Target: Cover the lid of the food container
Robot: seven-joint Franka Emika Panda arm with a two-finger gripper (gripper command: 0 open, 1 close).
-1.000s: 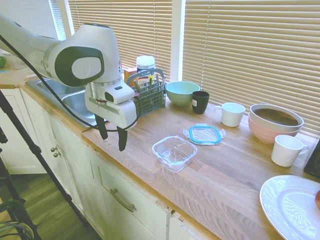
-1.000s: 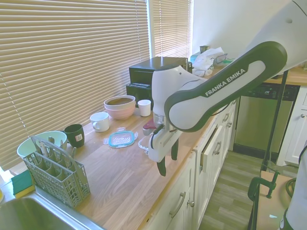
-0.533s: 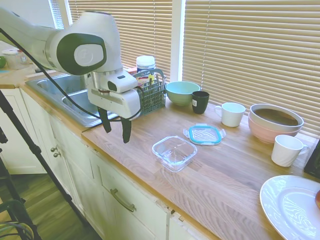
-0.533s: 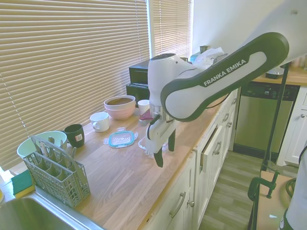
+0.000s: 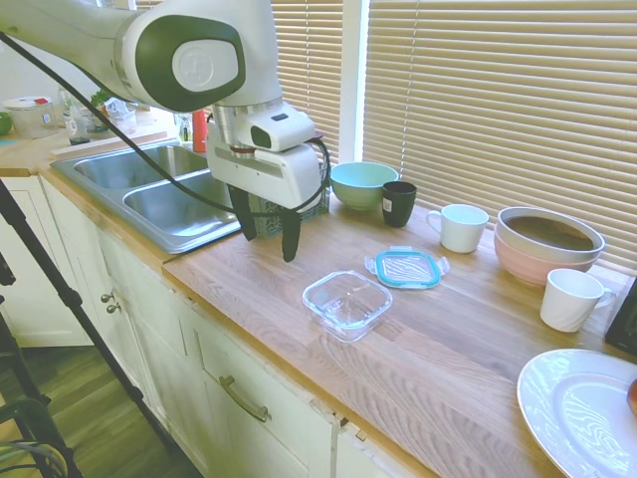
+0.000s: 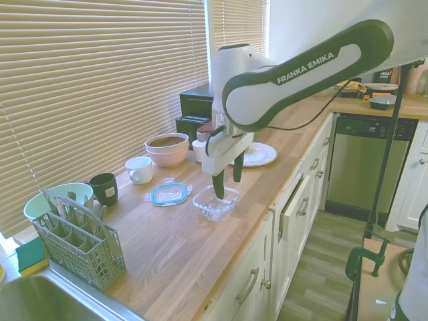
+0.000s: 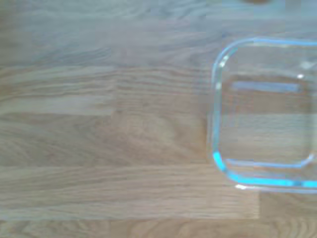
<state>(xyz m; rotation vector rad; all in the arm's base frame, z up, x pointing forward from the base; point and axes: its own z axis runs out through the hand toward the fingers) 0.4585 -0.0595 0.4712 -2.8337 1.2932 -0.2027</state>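
I'm hanging the gripper above the wooden counter, fingers spread apart and gripping nothing, pointing straight down. The food container is sitting uncovered near the counter's front edge, and my wrist camera is catching two rounded corners of it. The lid is lying flat just behind it, toward the blinds, in front of the white mug.
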